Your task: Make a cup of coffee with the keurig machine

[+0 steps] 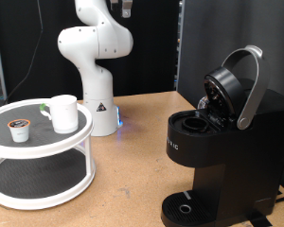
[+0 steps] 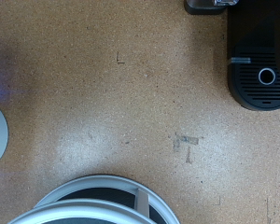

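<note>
The white cup (image 1: 64, 113) stands upright on the top tier of a round white two-tier stand (image 1: 47, 145) at the exterior view's left. A small white coffee pod (image 1: 21, 130) with a dark top sits beside it. The black keurig machine (image 1: 216, 156) stands at the exterior view's right with its silver-handled lid (image 1: 246, 87) raised and its pod chamber open. Its round drip base shows in the wrist view (image 2: 266, 77). Only a bit of my gripper (image 1: 129, 8) shows, high up at the exterior view's top, far above the table and holding nothing I can see.
The arm's white base (image 1: 97, 104) stands on the cork-brown table (image 1: 133, 170) between stand and machine. The stand's rim (image 2: 93, 191) shows in the wrist view. Dark panels stand behind the table.
</note>
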`<state>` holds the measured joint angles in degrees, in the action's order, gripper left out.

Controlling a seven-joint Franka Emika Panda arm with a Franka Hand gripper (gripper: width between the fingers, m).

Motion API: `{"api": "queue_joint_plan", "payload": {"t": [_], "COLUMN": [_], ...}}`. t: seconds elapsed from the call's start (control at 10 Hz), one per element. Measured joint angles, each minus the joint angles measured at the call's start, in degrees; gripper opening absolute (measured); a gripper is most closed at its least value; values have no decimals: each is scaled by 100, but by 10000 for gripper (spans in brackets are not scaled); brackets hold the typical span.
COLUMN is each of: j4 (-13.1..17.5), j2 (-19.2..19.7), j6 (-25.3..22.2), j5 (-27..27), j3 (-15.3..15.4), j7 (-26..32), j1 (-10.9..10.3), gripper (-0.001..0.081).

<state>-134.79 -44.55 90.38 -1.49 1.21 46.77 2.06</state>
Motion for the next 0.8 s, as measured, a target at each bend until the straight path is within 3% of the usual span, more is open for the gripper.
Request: {"api": "queue_joint_plan", "payload": {"t": [0.3, 0.6, 0.8], "j4": [-114, -82, -55], "j2": [14, 131, 184], "j6": [691, 754, 741], "j5": [-157, 45, 51], "j3": [-405, -1047, -1128], "j7": [393, 1321, 1455], "j1": [18, 70, 77], "gripper": [807, 807, 807]}}
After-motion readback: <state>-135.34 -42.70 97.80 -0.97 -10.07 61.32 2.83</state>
